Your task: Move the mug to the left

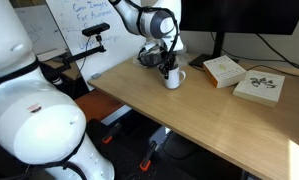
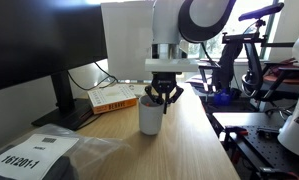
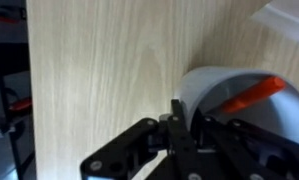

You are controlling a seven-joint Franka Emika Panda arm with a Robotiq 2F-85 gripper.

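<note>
Gripper (image 2: 163, 104) clenched on mug (image 2: 150, 118) rim, fingers straddling the wall per wrist view. Mug upright on wooden desk (image 2: 189, 150). Just behind mug: orange-edged book (image 2: 114, 98). Further behind mug: dark monitor (image 2: 29, 50).

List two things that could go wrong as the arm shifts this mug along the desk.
The gripper sits only at the rim of the mug; such a thin hold could slip or tip it. The books lie close by on the desk, so a swing that way might knock them.
</note>
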